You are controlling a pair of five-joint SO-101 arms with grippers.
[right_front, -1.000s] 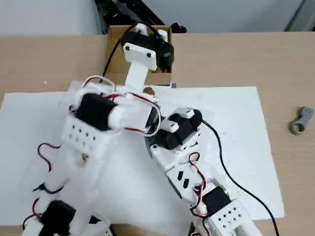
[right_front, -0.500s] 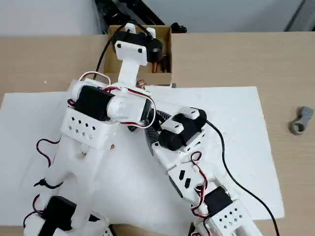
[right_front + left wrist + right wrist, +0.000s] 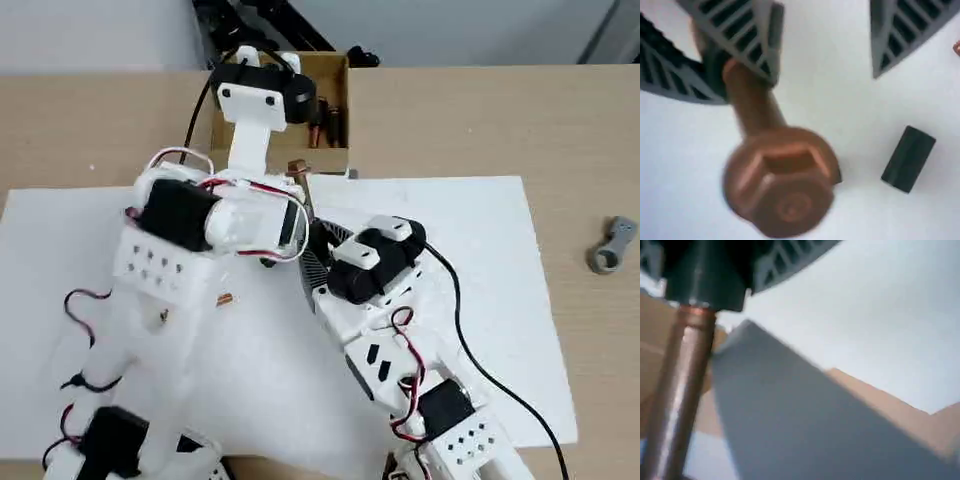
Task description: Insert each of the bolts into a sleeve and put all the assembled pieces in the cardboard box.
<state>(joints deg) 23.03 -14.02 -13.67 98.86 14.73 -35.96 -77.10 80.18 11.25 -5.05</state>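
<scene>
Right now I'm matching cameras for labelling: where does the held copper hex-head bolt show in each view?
High view: the copper hex-head bolt sits just outside the brown cardboard box.
Left wrist view: the bolt looms close, head toward the camera.
Right wrist view: its shaft leaves the black sleeve.
Shared landmark: the white paper sheet.

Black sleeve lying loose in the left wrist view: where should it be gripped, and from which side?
Probably across its middle, coming down from above: the black sleeve lies on its side on the white sheet, long flanks exposed, nothing touching it, and both ends would stay clear.
</scene>
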